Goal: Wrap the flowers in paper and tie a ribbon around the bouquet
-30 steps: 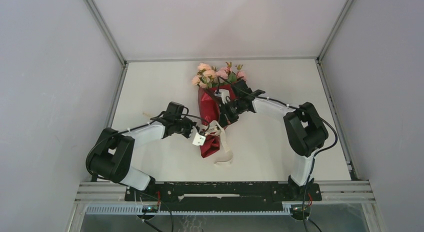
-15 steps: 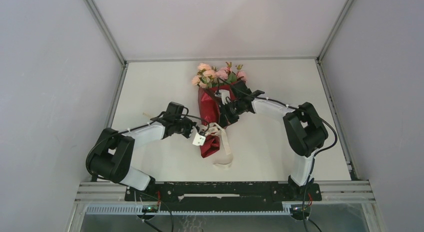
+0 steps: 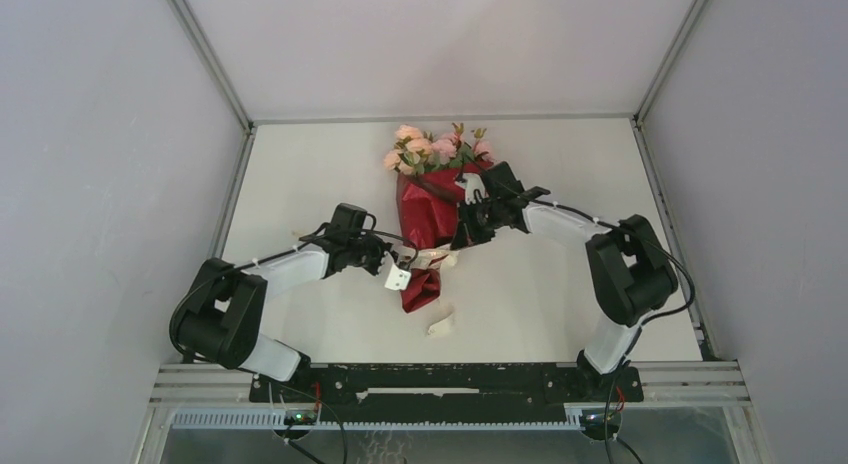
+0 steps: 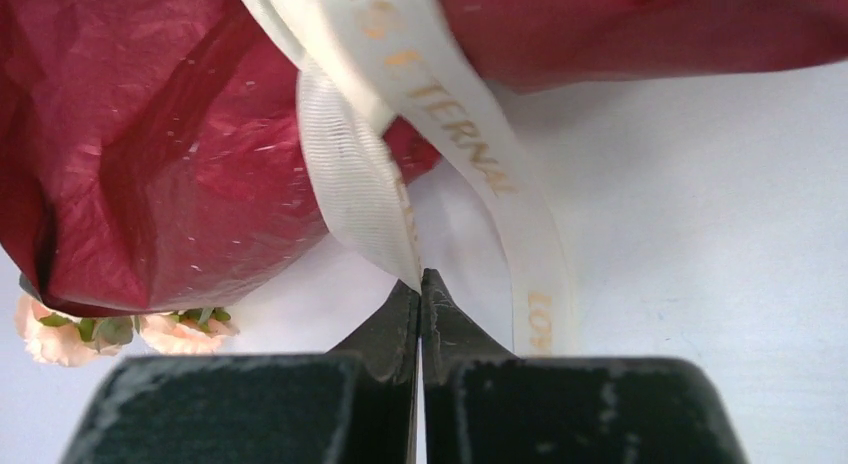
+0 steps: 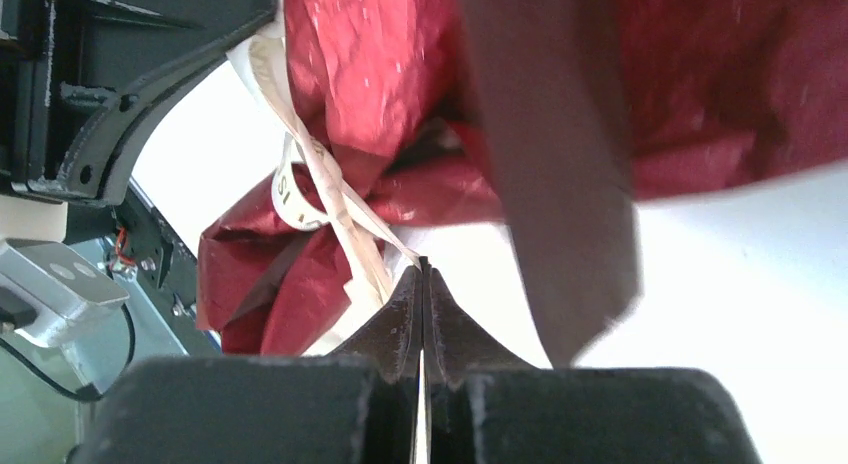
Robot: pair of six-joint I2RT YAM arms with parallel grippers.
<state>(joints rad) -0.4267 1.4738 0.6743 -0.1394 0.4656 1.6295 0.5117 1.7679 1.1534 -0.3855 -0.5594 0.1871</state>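
Observation:
The bouquet lies mid-table: pink flowers (image 3: 435,149) top a cone of red paper (image 3: 425,214), which pinches to a neck above a flared tail (image 3: 420,290). The cream ribbon (image 3: 437,257) crosses that neck, and its loose end (image 3: 440,326) lies on the table below. My left gripper (image 3: 404,263) sits just left of the neck. In the left wrist view it (image 4: 421,280) is shut on a ribbon (image 4: 352,184) strand. My right gripper (image 3: 460,236) is right of the neck, and its tips (image 5: 422,269) are shut where a ribbon (image 5: 335,194) strand ends. A blurred dark band (image 5: 560,164) hangs close to the right wrist lens.
Grey walls enclose the white table (image 3: 300,174) on three sides. The left arm's black frame (image 5: 130,84) shows in the right wrist view beside the paper (image 5: 380,74). Roses (image 4: 60,334) peek from under the paper (image 4: 180,164) in the left wrist view.
My right arm has shifted to the right and a little back. The ribbon loop beside the neck has been drawn in and the loose end on the table is shorter. The left gripper has stayed put.

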